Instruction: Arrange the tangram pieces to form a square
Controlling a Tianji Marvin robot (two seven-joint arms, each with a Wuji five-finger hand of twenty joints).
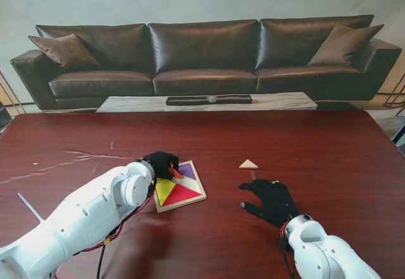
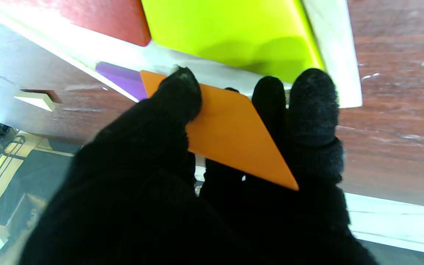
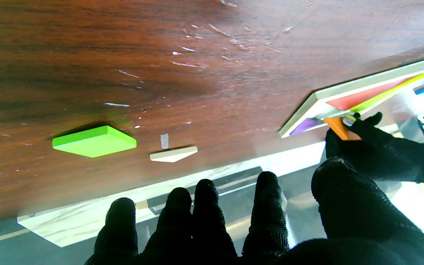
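Left hand: the left hand (image 1: 162, 162) is pinching the orange piece (image 1: 174, 173) between its thumb (image 2: 181, 92) and two fingers (image 2: 309, 106), and is hovering over the far-left corner of the tray (image 1: 195, 197).
Orange piece: a slanted four-sided tile, its long axis running from the tip over the tray's bare floor back toward the palm; in the wrist view the far tip is lying next to the purple piece (image 2: 122, 78). I cannot tell whether it is touching the tray floor.
Left arm: the white left arm (image 1: 88, 212) is reaching in from the bottom left corner, with the wrist bent toward the tray.
Tray: a pale square frame sitting turned on the table (image 1: 316, 140), one corner pointing toward me. Inside it the yellow piece (image 1: 165, 190) is lying at the left, the red piece (image 1: 184, 194) at the near side and the purple piece at the far corner.
Right hand: the right hand (image 1: 271, 199) is holding nothing, its fingers (image 3: 204, 217) spread, palm facing the table, well right of the tray.
Loose pieces: a small cream triangle (image 1: 248, 164) is lying just beyond the right hand, one point facing away from me. A green square piece (image 3: 94, 141) is showing whole only in the right wrist view, near the cream triangle.
Background: a dark leather sofa (image 1: 202, 57) is standing past the table.
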